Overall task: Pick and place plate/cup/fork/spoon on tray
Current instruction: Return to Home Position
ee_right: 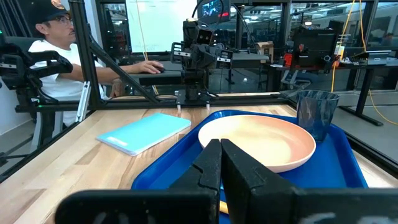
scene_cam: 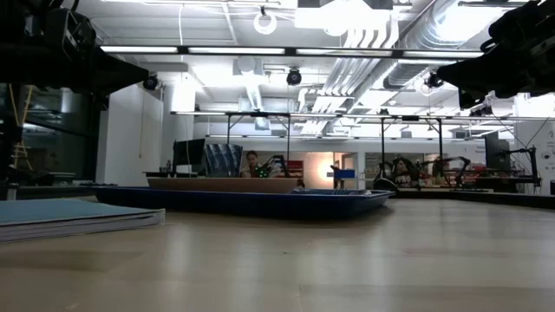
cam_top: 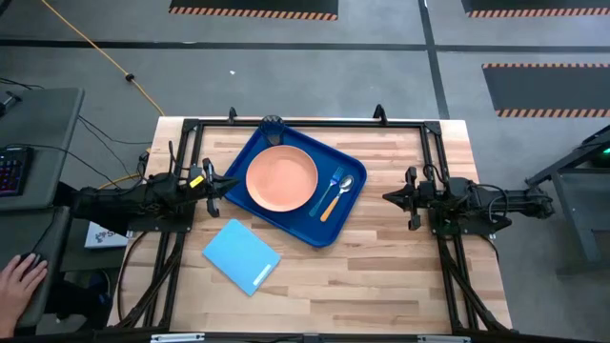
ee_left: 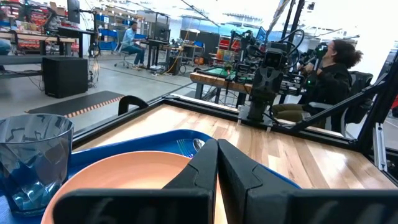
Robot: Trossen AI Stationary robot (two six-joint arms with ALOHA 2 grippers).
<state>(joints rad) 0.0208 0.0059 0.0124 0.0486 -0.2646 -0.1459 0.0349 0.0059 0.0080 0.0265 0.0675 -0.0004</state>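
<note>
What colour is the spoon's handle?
Orange-yellow; the spoon lies on the tray, clearest in the high view.

No legible text was found

No word, label, brand or number could be read on the tray (cam_top: 250,152), the plate (cam_top: 281,178) or the light-blue flat rectangle (cam_top: 241,255) (the distant screens and shelves were too small to be made out).
</note>
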